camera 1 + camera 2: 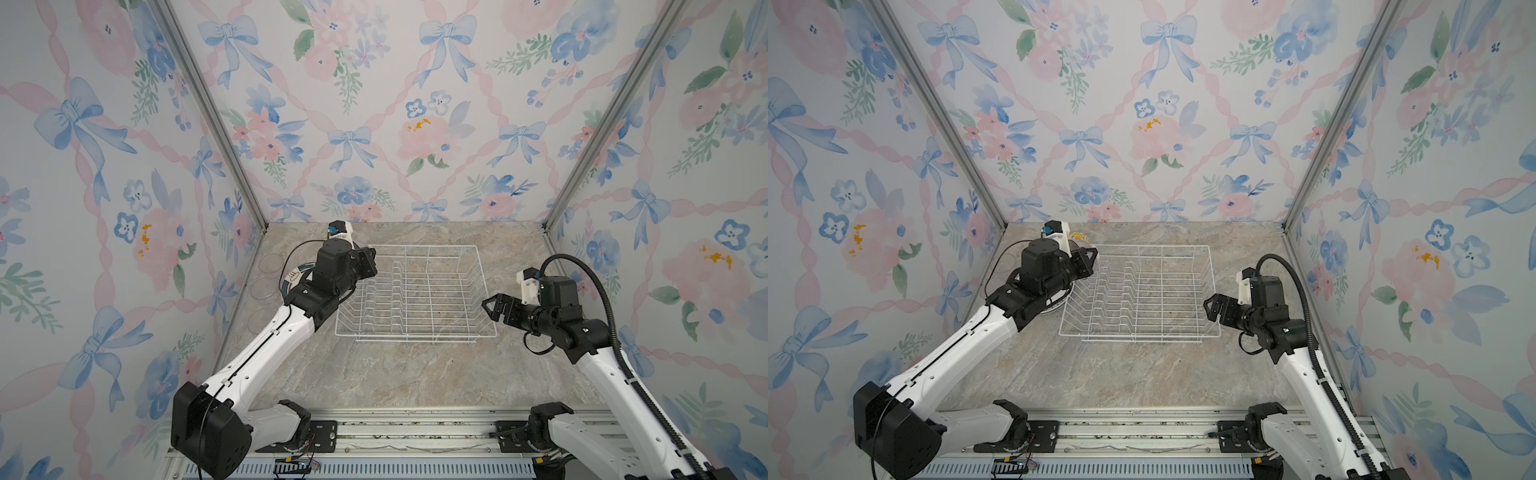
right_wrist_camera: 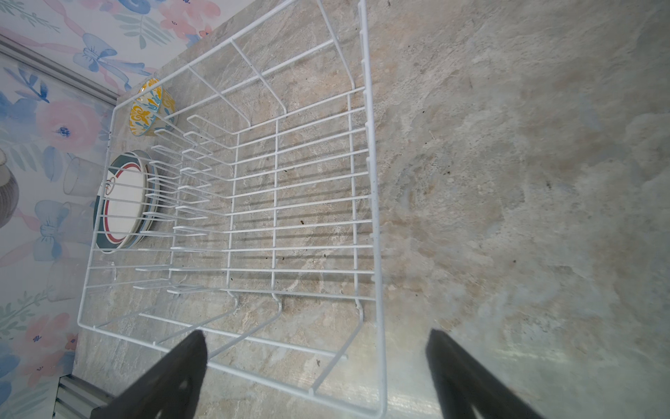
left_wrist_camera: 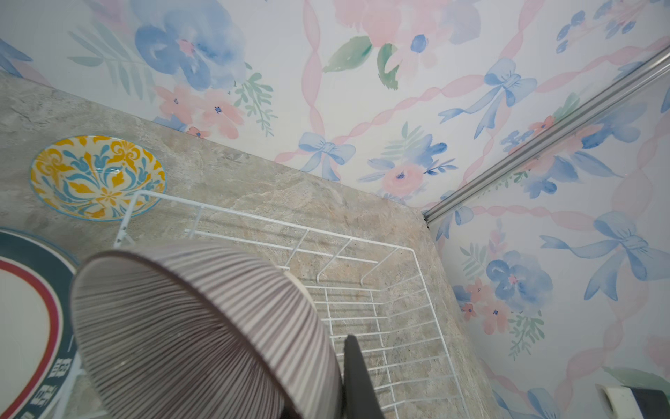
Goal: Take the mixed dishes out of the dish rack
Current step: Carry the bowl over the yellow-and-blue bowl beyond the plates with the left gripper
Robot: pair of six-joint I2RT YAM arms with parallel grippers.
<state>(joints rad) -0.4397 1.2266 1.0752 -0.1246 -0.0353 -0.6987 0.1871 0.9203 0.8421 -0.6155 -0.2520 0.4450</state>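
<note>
White wire dish rack (image 1: 428,246) holds only bare prongs; at its three o'clock your right gripper (image 1: 492,309) gapes wide, empty; at ten your left gripper (image 1: 368,262) pinches one striped bowl (image 3: 199,326); nine: plate stack (image 2: 125,203), three cups (image 1: 264,288); eleven: one yellow-blue bowl (image 3: 98,177).

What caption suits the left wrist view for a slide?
Left gripper holds the purplish striped bowl at the dish rack; yellow-blue patterned bowl and teal-rimmed plate lie on the table.

One dish rack (image 1: 415,291). By its left side: three clear cups (image 1: 262,288), one plate stack (image 2: 123,203) of unclear number, two bowls: a yellow-blue bowl (image 3: 96,177), a striped bowl (image 3: 203,333).
</note>
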